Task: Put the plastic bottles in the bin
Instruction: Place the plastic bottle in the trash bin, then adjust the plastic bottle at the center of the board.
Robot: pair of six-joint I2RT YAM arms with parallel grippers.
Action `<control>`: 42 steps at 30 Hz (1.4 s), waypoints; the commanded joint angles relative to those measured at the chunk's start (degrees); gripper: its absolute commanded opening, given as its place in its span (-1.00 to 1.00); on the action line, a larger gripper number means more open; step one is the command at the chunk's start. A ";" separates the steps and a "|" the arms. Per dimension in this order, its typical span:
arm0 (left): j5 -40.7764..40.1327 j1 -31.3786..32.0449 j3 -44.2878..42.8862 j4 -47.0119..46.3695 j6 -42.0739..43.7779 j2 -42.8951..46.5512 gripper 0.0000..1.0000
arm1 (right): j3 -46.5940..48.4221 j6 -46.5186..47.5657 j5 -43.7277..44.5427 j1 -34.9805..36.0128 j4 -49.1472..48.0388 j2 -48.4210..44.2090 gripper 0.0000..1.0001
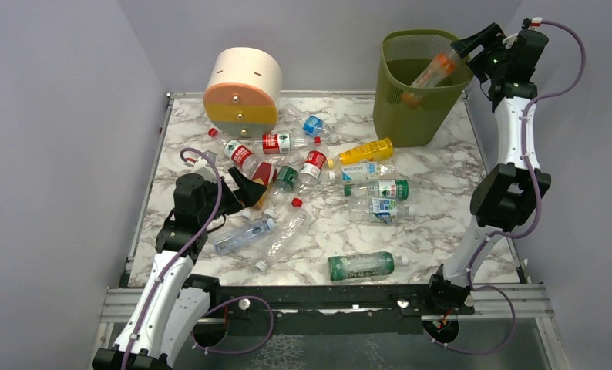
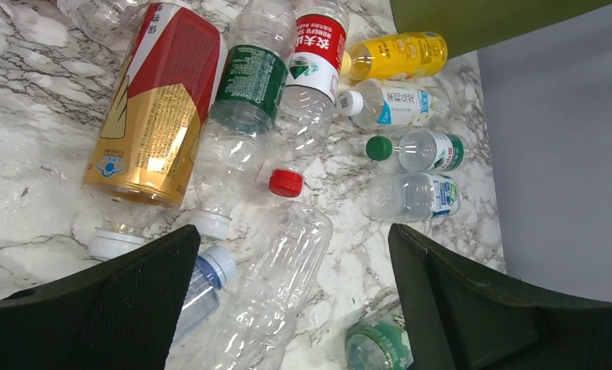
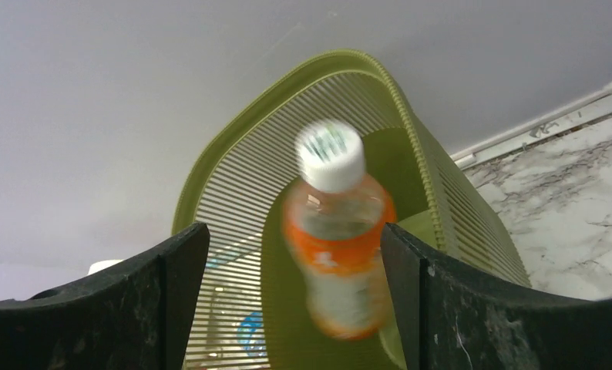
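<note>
My right gripper (image 1: 476, 42) hangs over the olive-green bin (image 1: 386, 73) at the back right, jaws open. A clear bottle with an orange label and white cap (image 3: 337, 239) is blurred between the spread fingers, loose from them, tilting base-first into the bin (image 3: 449, 193); the same bottle (image 1: 434, 75) shows inside the rim from above. My left gripper (image 1: 249, 189) is open and empty, low over the pile at the left. Between its fingers lie a clear white-capped bottle (image 2: 276, 270) and a blue-capped one (image 2: 203, 285). Several other plastic bottles lie scattered, among them a yellow one (image 1: 366, 151) and a green one (image 1: 364, 265).
A cream, orange and yellow round drawer box (image 1: 243, 89) stands at the back left, with bottles lying against its base. A large gold-and-red bottle (image 2: 160, 100) lies just beyond my left fingers. Grey walls close in the table on the left, back and right.
</note>
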State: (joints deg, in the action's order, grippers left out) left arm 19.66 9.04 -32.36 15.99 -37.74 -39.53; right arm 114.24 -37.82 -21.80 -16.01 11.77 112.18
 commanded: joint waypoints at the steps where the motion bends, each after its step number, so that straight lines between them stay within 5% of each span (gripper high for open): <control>1: -1.38 0.19 0.98 -1.25 -0.67 0.80 0.98 | 2.69 0.20 -5.30 0.20 1.53 -0.27 0.71; 14: -1.56 0.28 1.32 -3.10 -0.47 -1.24 0.98 | -3.03 10.23 -7.15 12.52 9.52 -12.08 0.79; 21: -0.85 0.28 1.51 -3.55 -0.26 -1.75 0.98 | -20.84 14.53 -3.02 22.76 11.45 -25.76 0.79; 28: 0.43 0.22 2.17 -5.33 -0.39 -2.41 0.98 | -40.21 13.74 -1.75 25.88 14.56 -38.24 0.80; 35: 0.74 0.34 2.39 -6.51 -0.32 -3.63 0.98 | -52.84 10.71 -2.30 31.32 17.63 -43.77 0.99; 42: 0.65 0.37 1.98 -6.72 -0.50 -3.61 0.98 | -59.32 7.11 1.79 44.91 19.83 -45.41 0.99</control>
State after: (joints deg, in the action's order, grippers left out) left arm 19.11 9.13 -30.11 11.29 -37.93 -43.33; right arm 56.75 -28.01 -23.62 22.55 29.12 68.82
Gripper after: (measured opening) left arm 0.991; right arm 0.994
